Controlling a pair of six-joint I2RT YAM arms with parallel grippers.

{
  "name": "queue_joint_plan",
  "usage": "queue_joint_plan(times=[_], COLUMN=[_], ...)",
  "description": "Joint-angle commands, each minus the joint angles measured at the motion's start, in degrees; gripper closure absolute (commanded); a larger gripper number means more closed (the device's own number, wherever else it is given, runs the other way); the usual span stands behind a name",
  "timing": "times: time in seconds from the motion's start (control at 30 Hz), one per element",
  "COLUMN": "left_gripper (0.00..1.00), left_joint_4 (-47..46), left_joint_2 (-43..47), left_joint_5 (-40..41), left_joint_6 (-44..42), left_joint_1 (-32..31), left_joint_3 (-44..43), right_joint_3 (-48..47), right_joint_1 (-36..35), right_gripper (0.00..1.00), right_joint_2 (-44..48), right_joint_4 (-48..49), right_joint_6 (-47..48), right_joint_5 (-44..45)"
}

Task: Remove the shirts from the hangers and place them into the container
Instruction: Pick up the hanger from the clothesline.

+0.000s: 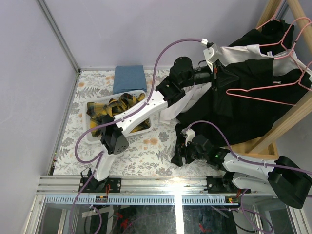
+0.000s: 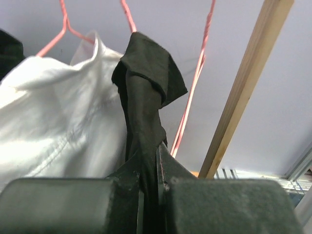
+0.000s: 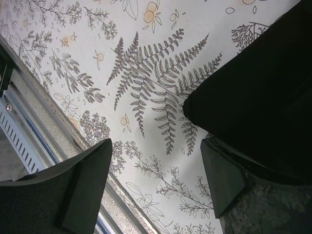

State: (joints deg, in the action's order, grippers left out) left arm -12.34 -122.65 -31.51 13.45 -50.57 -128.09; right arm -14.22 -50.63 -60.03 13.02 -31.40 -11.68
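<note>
Left gripper (image 1: 216, 74) is up at the rack, jaws pinched tight on a fold of black shirt (image 1: 243, 112). In the left wrist view the fabric (image 2: 146, 87) stands up from between the closed fingers (image 2: 122, 175). White shirt (image 2: 53, 112) hangs just left of it, touching. A pink hanger (image 2: 195, 83) wire runs behind the black fold, with a wooden rack beam (image 2: 243, 83) further right.

In the top view more pink hangers (image 1: 265, 100) stick out of the black and white shirts (image 1: 243, 50) draped over the rack, still hung.

The white perforated basket (image 1: 90, 114) sits on the floral table (image 1: 146, 151), left of centre and partly under the left arm. It holds the yellow-and-black plaid shirt (image 1: 117, 105), crumpled; nothing else can be made out inside. A folded blue cloth (image 1: 129, 79) lies just behind the basket, outside it.

Right gripper (image 1: 182, 152) is low near the table (image 3: 146, 73), jaws wide, nothing between them. A black cloth edge (image 3: 258, 87) covers the view by its right finger.
</note>
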Motion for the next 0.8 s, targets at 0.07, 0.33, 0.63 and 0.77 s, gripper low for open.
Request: queue_joint_plan(times=[0.07, 0.33, 0.63, 0.77], left_gripper=[1.00, 1.00, 1.00, 1.00], left_joint_4=[-15.49, -16.97, -23.31, -27.13], left_joint_2=[5.05, 9.75, 29.28, 35.74], left_joint_5=[1.37, 3.41, 15.50, 18.09], left_joint_6=[2.55, 0.98, -6.39, -7.50], left_joint_1=[0.20, 0.09, 0.73, 0.69], left_joint_3=[1.09, 7.32, 39.27, 47.79], right_joint_3=[-0.42, -0.42, -0.04, -0.04], right_joint_1=[-0.23, -0.19, -0.24, -0.26], right_gripper=[0.19, 0.19, 0.19, 0.19], right_joint_2=[-1.84, -1.56, 0.25, 2.97], right_joint_4=[-4.40, -4.58, -4.45, -5.34], right_joint_6=[-0.19, -0.24, 0.25, 0.28], right_joint_5=[0.43, 0.43, -0.03, -0.69])
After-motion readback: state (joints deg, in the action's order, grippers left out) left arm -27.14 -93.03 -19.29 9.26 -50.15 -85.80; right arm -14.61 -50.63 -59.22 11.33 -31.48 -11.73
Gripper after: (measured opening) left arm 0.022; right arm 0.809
